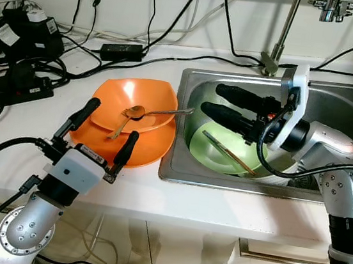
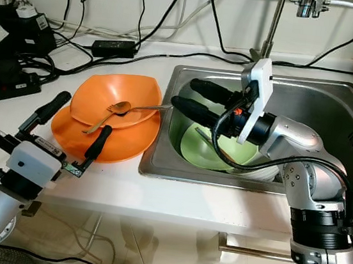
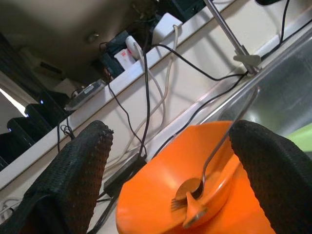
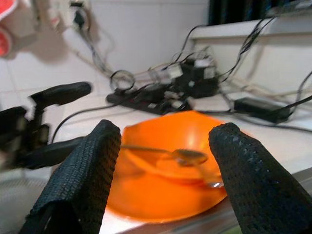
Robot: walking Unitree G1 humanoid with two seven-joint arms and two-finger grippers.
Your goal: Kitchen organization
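Both silver arms reach forward. The left gripper (image 1: 106, 128) angles up and away from the body, its 2 black fingers spread wide. The right gripper (image 1: 211, 99) points sideways toward the robot's left, fingers parted.

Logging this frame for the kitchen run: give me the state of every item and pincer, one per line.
left pincer: open, empty, at the orange plates' near edge
right pincer: open, empty, over the sink
orange plates: stacked on the counter
spoon and fork: lying in the top plate
green plate: in the sink, utensil across it
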